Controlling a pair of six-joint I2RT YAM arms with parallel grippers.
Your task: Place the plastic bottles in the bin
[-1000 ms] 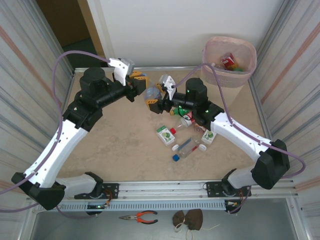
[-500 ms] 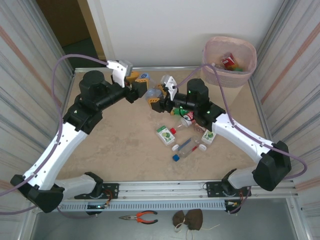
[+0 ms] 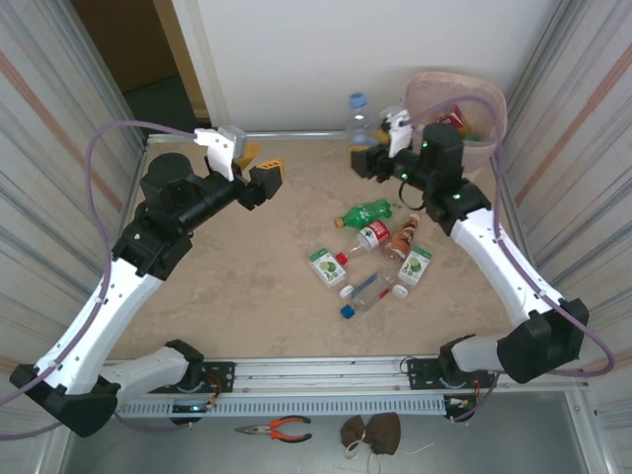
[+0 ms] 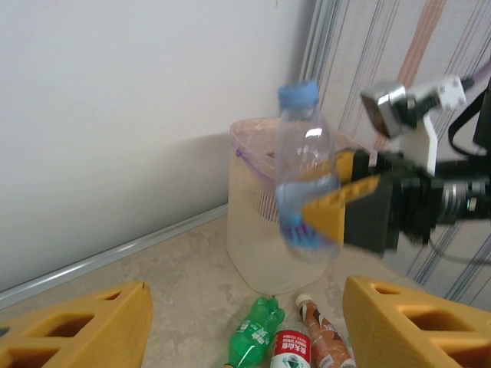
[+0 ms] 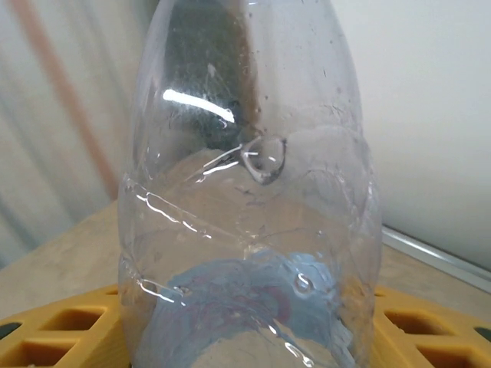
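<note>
Bottom of the top view: pliers below the table edge, not mine to move. Centre right of the table there's a loose cluster of bottles lying down, with the green bottle at its far end. All are waiting and well apart from both my hands. Upper left: my left gripper is raised, fingers apart, nothing between them. From its wrist view the two yellow fingers sit in the bottom corners with open space between. Upper centre: my right gripper is clamped on the lower half of a clear blue-capped bottle, held upright off the table. The right wrist view confirms the yellow pads are against its sides. Far upper right: the pink bin, with some bottles already inside. My bottle is just left of the rim, not over the opening yet. To do this well, I'd stay high and swing right until the whole bottle is above the opening, then part the fingers. I mustn't clip the rim, since the bin looks light and could tip or slide. Left hand should stay clear of that path.
</note>
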